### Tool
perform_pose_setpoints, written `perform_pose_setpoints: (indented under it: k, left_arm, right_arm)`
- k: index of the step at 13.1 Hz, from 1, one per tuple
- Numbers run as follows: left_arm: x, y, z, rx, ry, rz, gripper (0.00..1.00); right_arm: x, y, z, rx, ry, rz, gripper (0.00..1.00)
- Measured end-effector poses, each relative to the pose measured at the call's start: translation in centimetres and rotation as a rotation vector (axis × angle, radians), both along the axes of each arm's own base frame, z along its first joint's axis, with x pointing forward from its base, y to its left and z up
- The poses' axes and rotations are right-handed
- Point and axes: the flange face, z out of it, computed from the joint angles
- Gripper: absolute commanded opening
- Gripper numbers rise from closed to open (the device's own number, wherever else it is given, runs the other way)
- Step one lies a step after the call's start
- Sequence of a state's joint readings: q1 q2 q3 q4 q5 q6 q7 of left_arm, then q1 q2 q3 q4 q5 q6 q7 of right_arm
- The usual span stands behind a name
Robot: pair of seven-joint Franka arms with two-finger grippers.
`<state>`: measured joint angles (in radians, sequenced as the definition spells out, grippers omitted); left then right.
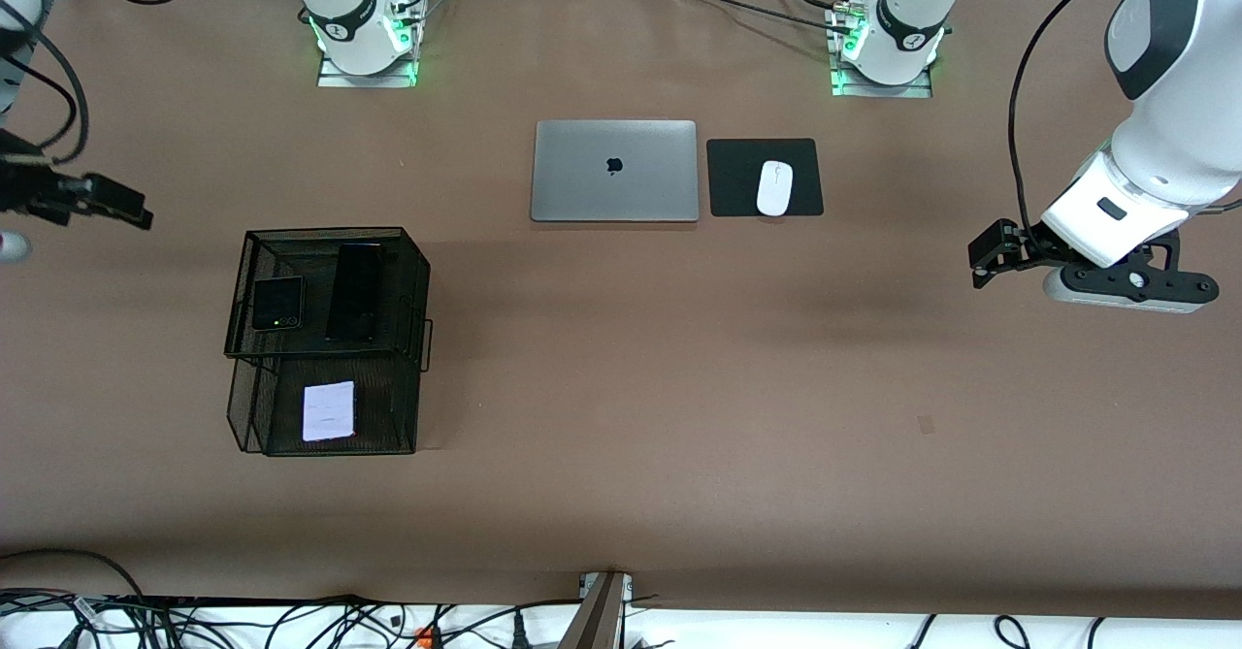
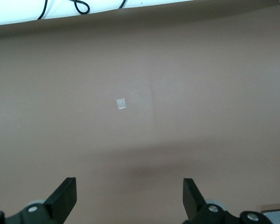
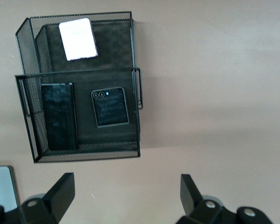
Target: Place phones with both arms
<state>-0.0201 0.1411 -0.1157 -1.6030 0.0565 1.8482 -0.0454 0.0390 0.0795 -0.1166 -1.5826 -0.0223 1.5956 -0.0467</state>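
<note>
A black mesh two-tier rack (image 1: 325, 233) stands toward the right arm's end of the table. Its upper tray holds the small black flip phone with a green dot (image 1: 277, 303) and the long black slab phone (image 1: 354, 292) side by side. The pale lavender-white phone (image 1: 328, 410) lies in the lower tier, nearer the front camera. The right wrist view shows the rack (image 3: 84, 157), flip phone (image 3: 110, 107), slab (image 3: 59, 115) and pale phone (image 3: 78, 38). My right gripper (image 1: 126, 205) (image 3: 127, 184) is open and empty, beside the rack. My left gripper (image 1: 982, 256) (image 2: 129, 186) is open and empty over bare table.
A closed silver laptop (image 1: 614, 171) lies mid-table near the bases, with a white mouse (image 1: 774, 187) on a black pad (image 1: 737, 178) beside it. A small tape patch (image 1: 926, 424) (image 2: 121, 103) marks the table under the left gripper. Cables run along the front edge.
</note>
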Motion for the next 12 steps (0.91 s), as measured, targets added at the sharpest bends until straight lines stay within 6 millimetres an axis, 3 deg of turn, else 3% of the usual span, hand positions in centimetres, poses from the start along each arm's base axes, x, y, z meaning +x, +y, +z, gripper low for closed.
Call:
perform_pose_setpoints:
  k: [3,12]
  left_arm:
    - [0.00,0.00,0.00,0.000,0.000,0.000,1.00]
    - [-0.02,-0.20,0.02,0.000,0.000,-0.003,1.00]
  right_arm:
    - [-0.73,0.93,0.58,-0.002,0.011,0.016,1.00]
    - [-0.81,0.90,0.26,-0.002,0.021,0.016,1.00]
